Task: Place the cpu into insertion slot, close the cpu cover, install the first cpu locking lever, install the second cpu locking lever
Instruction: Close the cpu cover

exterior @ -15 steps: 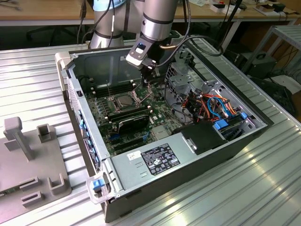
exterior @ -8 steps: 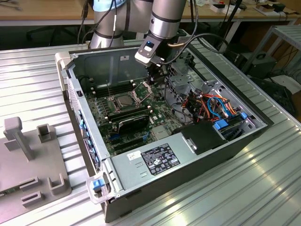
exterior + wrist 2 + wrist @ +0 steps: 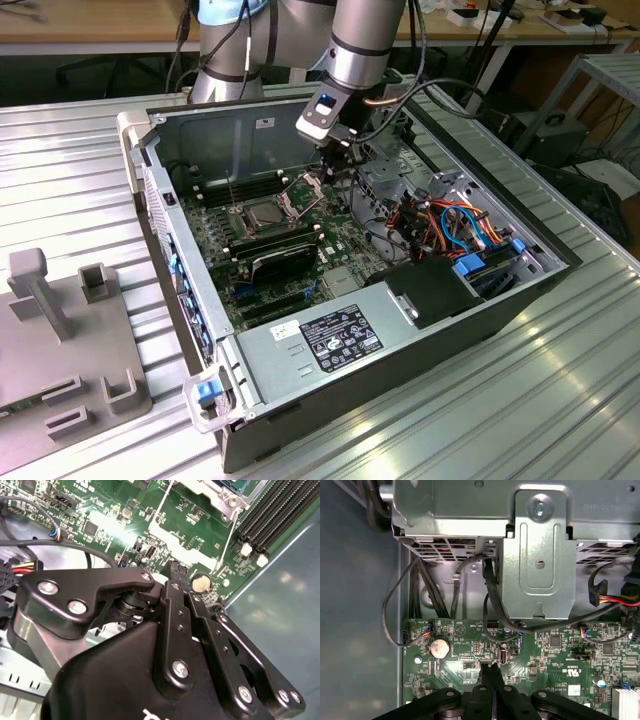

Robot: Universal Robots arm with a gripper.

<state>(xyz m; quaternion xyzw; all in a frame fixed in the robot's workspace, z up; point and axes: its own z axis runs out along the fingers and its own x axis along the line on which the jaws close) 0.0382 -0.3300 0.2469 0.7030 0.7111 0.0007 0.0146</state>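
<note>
**One high overview, two close wrist cameras**

The exterior view is looking down at a slant from well back. It is taking in the whole open computer case (image 3: 240, 130) on the table (image 3: 560, 400), with the arm (image 3: 360, 40) entering at twelve o'clock. Both wrist views are riding close, peering past the fingers (image 3: 482, 677) (image 3: 175, 597) onto the green board (image 3: 545, 655) (image 3: 195, 530). They are sharing the coin battery (image 3: 439, 648) (image 3: 201, 582).

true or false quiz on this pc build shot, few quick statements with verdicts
1. The gripper holds the cpu. False: its fingers are shut on nothing, and the cpu lies in the insertion slot.
2. A round coin cell sits on the green board near the fingers. True.
3. The computer case is closed up. False: its side is off and the board is exposed.
4. A grey fixture rests on the table at the exterior view's left. True.
</note>
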